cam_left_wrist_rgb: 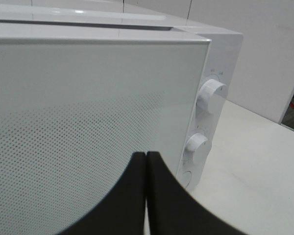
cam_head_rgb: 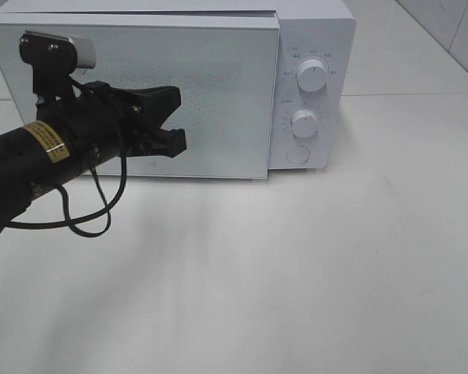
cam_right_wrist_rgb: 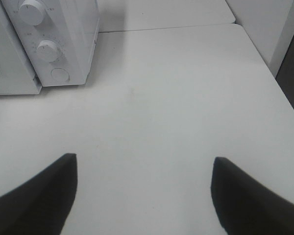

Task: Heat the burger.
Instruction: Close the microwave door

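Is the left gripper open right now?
No, the left gripper is shut, its two fingers pressed together in front of the microwave door.

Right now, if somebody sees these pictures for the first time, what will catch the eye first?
The white microwave at the back of the table, its door slightly ajar and two knobs on the panel beside it. In front of the door hangs the black left gripper, fingers pressed together. The right gripper is open above the table; no burger shows in any view.
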### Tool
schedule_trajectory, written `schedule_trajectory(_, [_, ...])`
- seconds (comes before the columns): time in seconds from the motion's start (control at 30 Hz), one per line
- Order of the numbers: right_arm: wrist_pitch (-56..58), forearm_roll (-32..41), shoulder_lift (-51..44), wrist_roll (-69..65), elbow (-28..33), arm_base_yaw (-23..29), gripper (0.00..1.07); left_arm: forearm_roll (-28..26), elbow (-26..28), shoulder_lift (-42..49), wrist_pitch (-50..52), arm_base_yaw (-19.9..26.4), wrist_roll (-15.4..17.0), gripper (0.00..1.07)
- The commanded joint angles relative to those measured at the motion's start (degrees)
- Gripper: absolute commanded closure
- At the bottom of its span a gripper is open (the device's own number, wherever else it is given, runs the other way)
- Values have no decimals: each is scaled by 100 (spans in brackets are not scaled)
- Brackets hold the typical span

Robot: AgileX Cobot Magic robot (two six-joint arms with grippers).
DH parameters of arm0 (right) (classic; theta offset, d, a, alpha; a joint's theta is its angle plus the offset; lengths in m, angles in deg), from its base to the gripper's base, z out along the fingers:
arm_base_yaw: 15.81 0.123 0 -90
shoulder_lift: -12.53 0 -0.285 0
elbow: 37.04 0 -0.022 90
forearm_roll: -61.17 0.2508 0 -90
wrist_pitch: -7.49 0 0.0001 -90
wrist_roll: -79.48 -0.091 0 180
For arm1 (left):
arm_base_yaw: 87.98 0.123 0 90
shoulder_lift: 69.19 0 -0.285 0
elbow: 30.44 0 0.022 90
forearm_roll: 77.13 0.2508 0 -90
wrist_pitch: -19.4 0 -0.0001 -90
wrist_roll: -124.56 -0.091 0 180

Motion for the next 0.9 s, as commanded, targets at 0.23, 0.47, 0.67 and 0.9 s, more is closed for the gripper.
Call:
schedule_trajectory(0.23, [-29,6,-149,23,11,-40,34,-401,647,-321,-109,-183,-126,107])
schedule_trajectory(0.47, [-29,6,-149,23,11,-40,34,-464,1152,-630,-258,-183,-120,107])
schedule_trajectory(0.67, [-29,6,-149,23,11,-40,34,-470,1524,-882,-367,-183,-120,107])
schedule_trajectory(0.9, [-29,6,-149,23,11,-40,34,-504,1902,-1163,-407,-183,-120,107])
